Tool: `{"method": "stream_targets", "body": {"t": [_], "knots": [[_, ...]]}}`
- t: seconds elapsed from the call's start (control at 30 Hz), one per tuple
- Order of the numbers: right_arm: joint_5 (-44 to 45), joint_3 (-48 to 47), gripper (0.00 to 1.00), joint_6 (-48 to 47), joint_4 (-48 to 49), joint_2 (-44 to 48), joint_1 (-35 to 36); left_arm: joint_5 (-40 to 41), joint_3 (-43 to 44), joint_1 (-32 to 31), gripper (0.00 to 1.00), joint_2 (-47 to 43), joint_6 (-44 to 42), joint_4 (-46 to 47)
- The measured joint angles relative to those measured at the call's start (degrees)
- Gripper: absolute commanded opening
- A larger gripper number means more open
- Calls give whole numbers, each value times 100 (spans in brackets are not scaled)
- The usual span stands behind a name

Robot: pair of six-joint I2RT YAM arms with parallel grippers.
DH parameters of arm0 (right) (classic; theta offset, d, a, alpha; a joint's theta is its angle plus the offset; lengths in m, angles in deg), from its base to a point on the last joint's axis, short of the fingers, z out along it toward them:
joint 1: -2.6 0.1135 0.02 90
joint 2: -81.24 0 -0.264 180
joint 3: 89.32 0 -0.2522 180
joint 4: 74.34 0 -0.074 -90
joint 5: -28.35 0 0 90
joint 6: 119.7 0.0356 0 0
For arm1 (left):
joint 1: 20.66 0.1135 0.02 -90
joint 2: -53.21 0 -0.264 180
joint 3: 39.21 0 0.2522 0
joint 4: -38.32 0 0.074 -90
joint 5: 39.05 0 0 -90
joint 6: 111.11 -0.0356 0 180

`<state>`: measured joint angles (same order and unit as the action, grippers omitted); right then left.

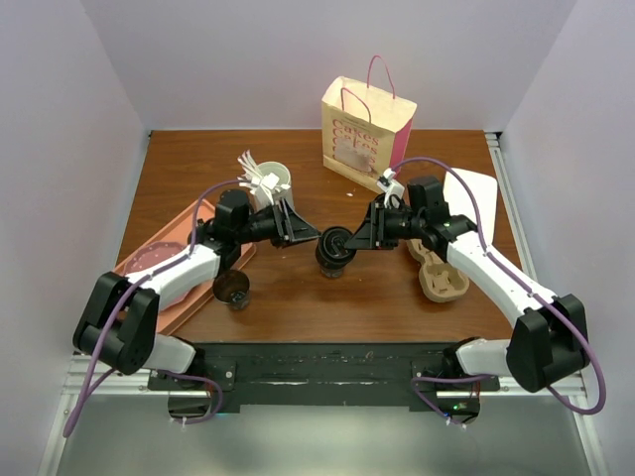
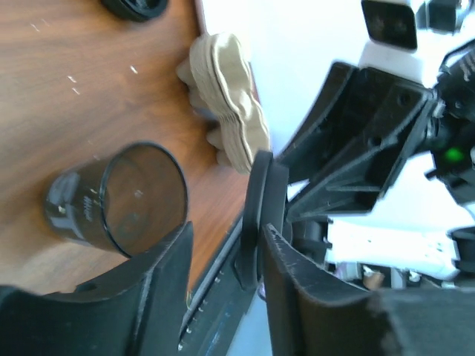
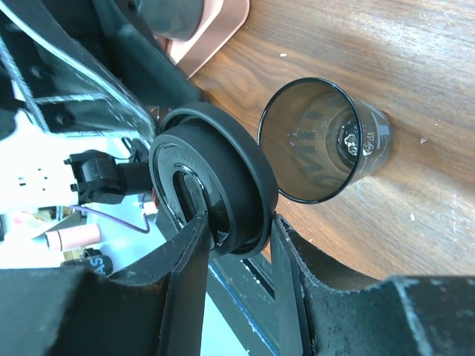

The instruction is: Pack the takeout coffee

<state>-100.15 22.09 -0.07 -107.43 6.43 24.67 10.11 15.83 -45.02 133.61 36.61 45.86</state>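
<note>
Centrally on the table [image 1: 298, 302], well short of the bag [image 1: 362, 139], the cup [image 1: 330, 264] stands open beneath both grippers. The right gripper [image 3: 237, 230] pinches the lid [image 3: 208, 178] by its rim. The left gripper [image 2: 226, 233] straddles it, jaws apart. Lidding seems in hand; next, the lid needs levelling, centring and pressing down.

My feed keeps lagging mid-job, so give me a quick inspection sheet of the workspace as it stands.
Surface: brown wooden table, no spills seen.
Job's things: dark cup stands open; black lid off, held near it.
Clutter: paper bag, white cup of stirrers, tray, tan carrier, second brown cup.
Grippers: right gripper pinches the lid; left gripper straddles its edge, jaws apart.
Cables: purple cables loop along both arms.
Surroundings: plain pale walls.
</note>
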Motion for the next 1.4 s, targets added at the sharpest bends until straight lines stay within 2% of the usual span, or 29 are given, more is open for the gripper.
{"method": "stream_targets", "body": {"t": [0.13, 0.43, 0.77, 1.4], "knots": [[4, 0, 27, -61, -59, -11, 0, 275, 321, 2, 58, -39, -337, -501], [339, -133, 28, -275, -468, -337, 0, 850, 839, 2, 58, -125, -1360, -1543], [651, -758, 29, -422, -796, -892, 0, 1370, 951, -245, 59, -129, -2181, -2371], [791, -1029, 32, -442, -1134, -1416, 306, 1554, 1019, -356, 58, 136, -2424, -2535]]}}
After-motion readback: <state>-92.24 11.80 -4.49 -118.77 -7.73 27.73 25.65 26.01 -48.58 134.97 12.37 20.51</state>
